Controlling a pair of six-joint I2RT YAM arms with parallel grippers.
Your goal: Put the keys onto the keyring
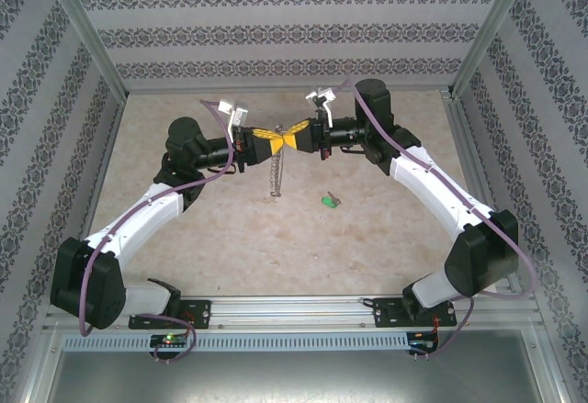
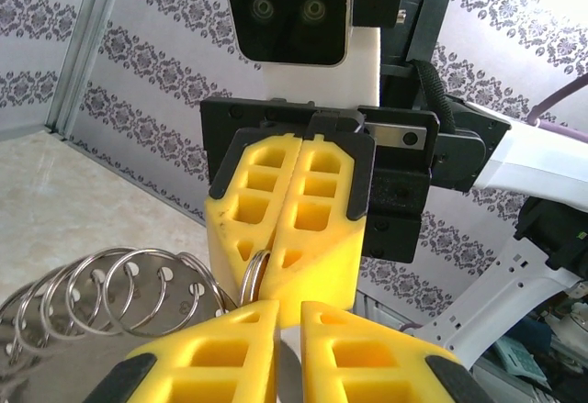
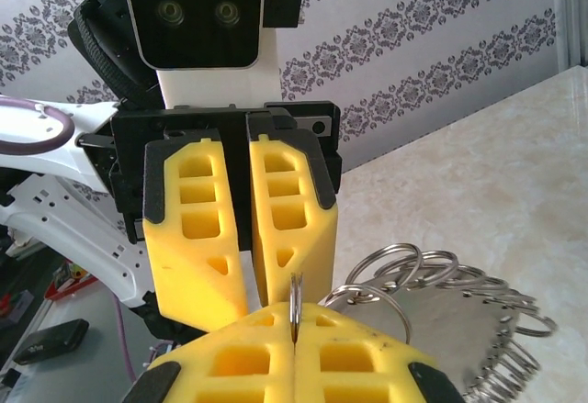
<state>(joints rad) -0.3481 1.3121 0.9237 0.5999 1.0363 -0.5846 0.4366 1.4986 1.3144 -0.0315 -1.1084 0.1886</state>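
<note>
With the keyring (image 1: 274,175) pinched in shut right fingers (image 3: 239,357) and left fingers (image 2: 211,366) barely parted, the key (image 1: 329,202) is seen on the surface (image 1: 230,238) nearer the right arm (image 1: 432,183).

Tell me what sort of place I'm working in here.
Likely a purpose-built robot test booth: patterned walls on three sides, a bare metal frame holding them, and a stone-look tabletop with a mounting rail along its near edge.

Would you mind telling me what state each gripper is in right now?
Left gripper: slightly open, nothing visibly gripped.
Right gripper: closed on the keyring.
</note>
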